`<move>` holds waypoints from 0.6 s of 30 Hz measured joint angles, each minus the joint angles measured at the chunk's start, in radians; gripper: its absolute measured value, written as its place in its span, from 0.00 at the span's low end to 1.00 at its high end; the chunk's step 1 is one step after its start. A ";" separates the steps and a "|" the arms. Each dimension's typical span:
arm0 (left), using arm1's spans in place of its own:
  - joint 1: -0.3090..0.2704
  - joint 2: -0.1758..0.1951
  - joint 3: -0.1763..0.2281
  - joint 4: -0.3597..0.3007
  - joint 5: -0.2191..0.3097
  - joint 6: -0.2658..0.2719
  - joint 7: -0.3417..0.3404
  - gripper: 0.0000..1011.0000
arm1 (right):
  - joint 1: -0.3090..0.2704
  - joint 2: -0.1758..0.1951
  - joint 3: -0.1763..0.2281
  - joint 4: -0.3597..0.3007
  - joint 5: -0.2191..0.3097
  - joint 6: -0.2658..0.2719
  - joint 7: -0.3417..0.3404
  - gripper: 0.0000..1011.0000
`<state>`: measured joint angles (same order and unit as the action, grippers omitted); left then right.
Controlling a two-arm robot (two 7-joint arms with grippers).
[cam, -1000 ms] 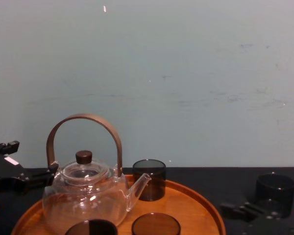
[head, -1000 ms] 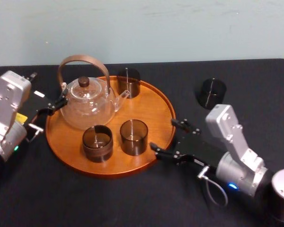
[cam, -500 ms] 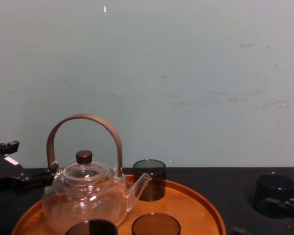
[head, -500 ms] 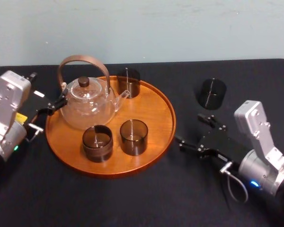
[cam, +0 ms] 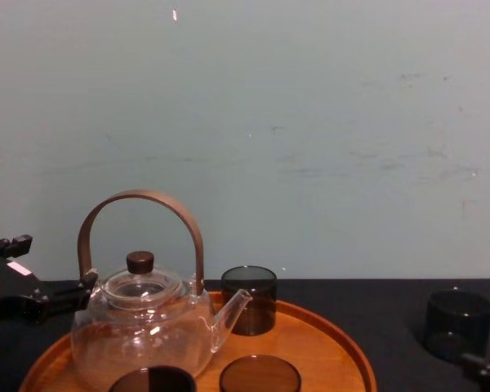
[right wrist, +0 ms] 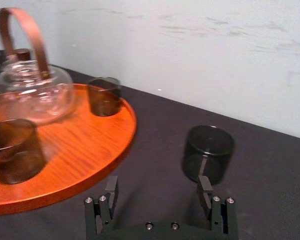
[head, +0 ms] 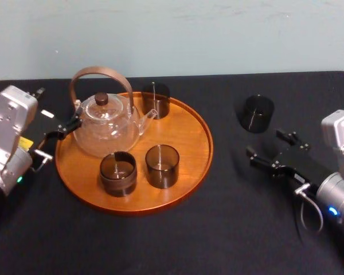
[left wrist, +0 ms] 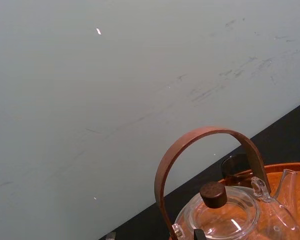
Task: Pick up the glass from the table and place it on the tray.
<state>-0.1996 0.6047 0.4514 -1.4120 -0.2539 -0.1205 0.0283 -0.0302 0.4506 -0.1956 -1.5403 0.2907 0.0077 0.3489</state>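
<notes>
- The glass [head: 255,113] is short and round, with straight sides and an open top.
- It is dark and smoky. You can see through it a little, and on the black cloth it looks almost black.
- A thin bright line of light runs down its side.
- It stands upright on the table [head: 229,229], to the right of the tray [head: 208,143] and well apart from its rim. Nothing touches it.
- The right gripper [head: 266,144] is low over the table, also right of the tray and just in front of the glass.
- Its two fingers [right wrist: 111,187] are spread wide and hold nothing. In the right wrist view the glass stands just past one fingertip, not between the two.
- The tray is big, round and orange-brown, with a low rim.
- On the tray stand a clear teapot [head: 106,123] with a brown hoop handle and three more dark glasses: one at the back [head: 155,100] and two at the front [head: 118,173] [head: 161,165].
- The left gripper [head: 62,130] is at the left edge of the tray, close to the teapot. It is spread wide.
</notes>
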 joint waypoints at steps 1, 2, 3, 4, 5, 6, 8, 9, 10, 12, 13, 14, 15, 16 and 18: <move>0.000 0.000 0.000 0.000 0.000 0.000 0.000 1.00 | 0.006 -0.003 0.009 0.012 0.008 0.002 -0.001 0.99; 0.000 0.000 0.000 0.000 0.000 0.000 0.000 1.00 | 0.009 -0.004 0.012 0.017 0.010 0.003 -0.001 0.99; 0.000 0.000 0.000 0.000 0.000 0.000 0.000 1.00 | 0.012 -0.005 0.016 0.024 0.013 0.004 -0.002 0.99; 0.000 0.000 0.000 0.000 0.000 0.000 0.000 1.00 | 0.020 -0.007 0.023 0.035 0.017 0.007 -0.004 0.99; 0.000 0.000 0.000 0.000 0.000 0.000 0.000 1.00 | 0.025 -0.008 0.027 0.040 0.020 0.009 -0.005 0.99; 0.000 0.000 0.000 0.000 0.000 0.000 0.000 1.00 | 0.033 -0.010 0.032 0.051 0.022 0.012 -0.008 0.99; 0.000 0.000 0.000 0.000 0.000 0.000 0.000 1.00 | 0.042 -0.012 0.037 0.064 0.024 0.014 -0.010 0.99; 0.000 0.000 0.000 0.000 0.000 0.000 0.000 1.00 | 0.047 -0.013 0.040 0.070 0.025 0.015 -0.012 0.99; 0.000 0.000 0.000 0.000 0.000 0.000 0.000 1.00 | 0.052 -0.015 0.042 0.075 0.026 0.016 -0.013 0.99; 0.000 0.000 0.000 0.000 0.000 0.000 0.000 1.00 | 0.067 -0.019 0.047 0.091 0.028 0.021 -0.016 0.99; 0.000 0.000 0.000 0.000 0.000 0.000 0.000 1.00 | 0.071 -0.020 0.048 0.097 0.028 0.022 -0.017 0.99; 0.000 0.000 0.000 0.000 0.000 0.000 0.000 1.00 | 0.081 -0.022 0.049 0.106 0.028 0.025 -0.018 0.99; 0.000 0.000 0.000 0.000 0.000 0.000 0.000 1.00 | 0.086 -0.024 0.050 0.111 0.028 0.026 -0.019 0.99; 0.000 0.000 0.000 0.000 0.000 0.000 0.000 1.00 | 0.092 -0.025 0.050 0.117 0.028 0.028 -0.019 0.99; 0.000 0.000 0.000 0.000 0.000 0.000 0.000 1.00 | 0.109 -0.029 0.049 0.133 0.027 0.033 -0.021 0.99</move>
<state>-0.1996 0.6047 0.4514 -1.4120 -0.2539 -0.1205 0.0283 0.0788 0.4215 -0.1462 -1.4073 0.3179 0.0410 0.3277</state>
